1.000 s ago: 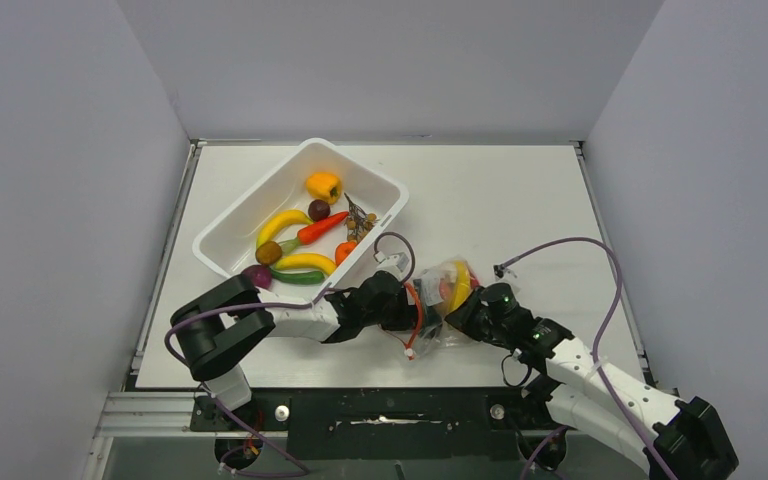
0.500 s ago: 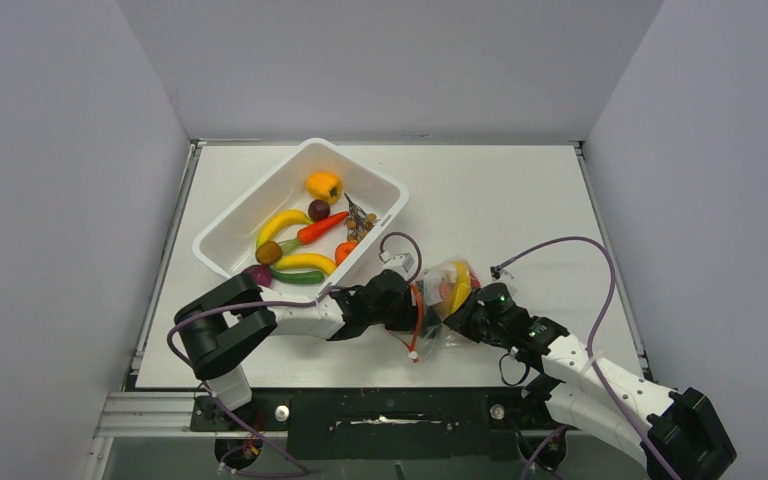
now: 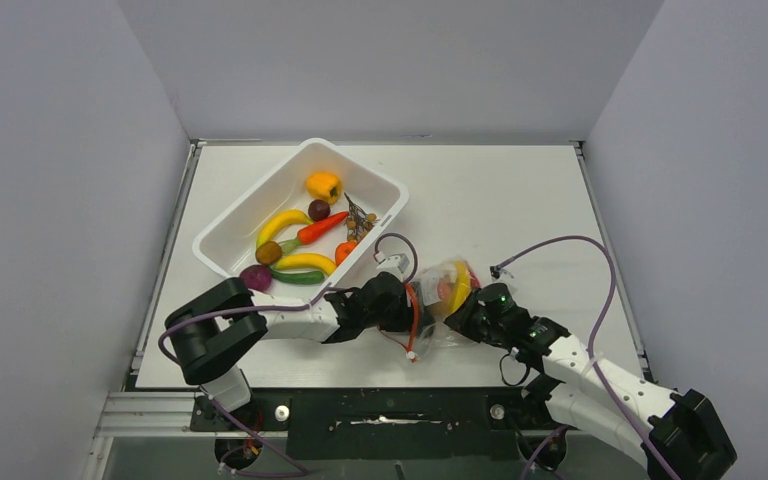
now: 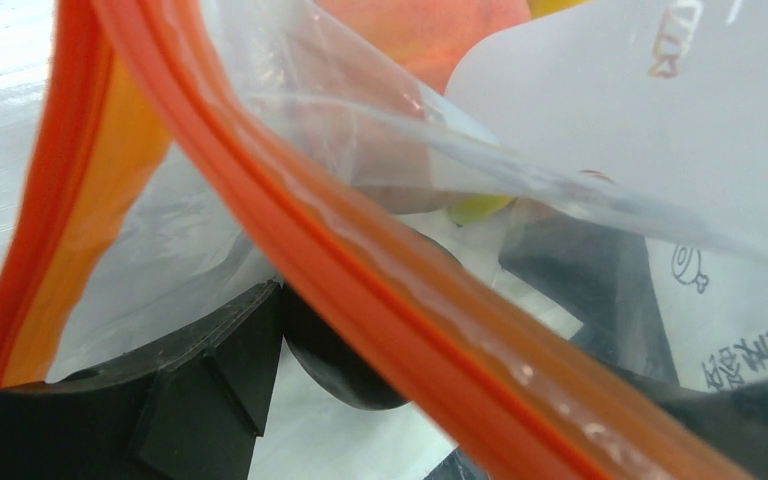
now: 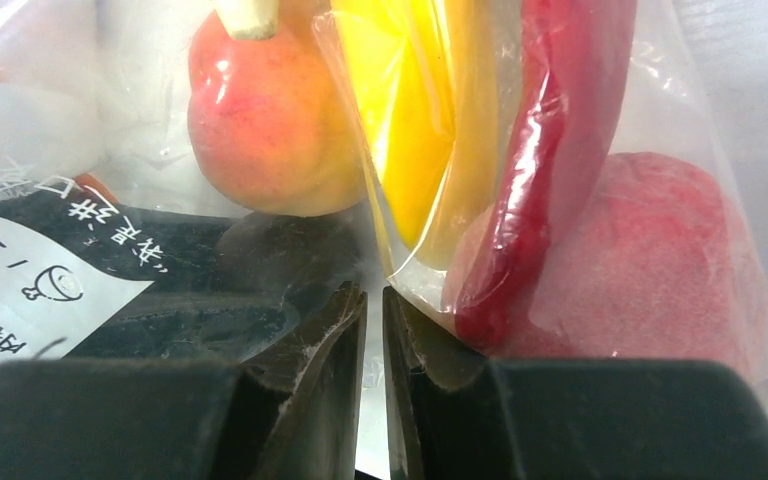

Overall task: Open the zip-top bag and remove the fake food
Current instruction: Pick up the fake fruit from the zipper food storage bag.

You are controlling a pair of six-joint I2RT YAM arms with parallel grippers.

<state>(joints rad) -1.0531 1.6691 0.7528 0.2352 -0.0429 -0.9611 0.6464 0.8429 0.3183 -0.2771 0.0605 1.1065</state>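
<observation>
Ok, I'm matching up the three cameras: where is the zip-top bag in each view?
Top external: zip-top bag low centre, below-right of the white tub.
Left wrist: fills the frame, orange zip strip crossing diagonally.
Right wrist: fills the upper frame.
Shared: its white printed label, in both wrist views.

quick count: one zip-top bag [image 3: 447, 290]; one white tub [image 3: 228, 232]; two bananas [image 3: 282, 224] in the tub; bagged, one banana [image 5: 430, 110], one peach [image 5: 270, 130], one red chili [image 5: 550, 150]
</observation>
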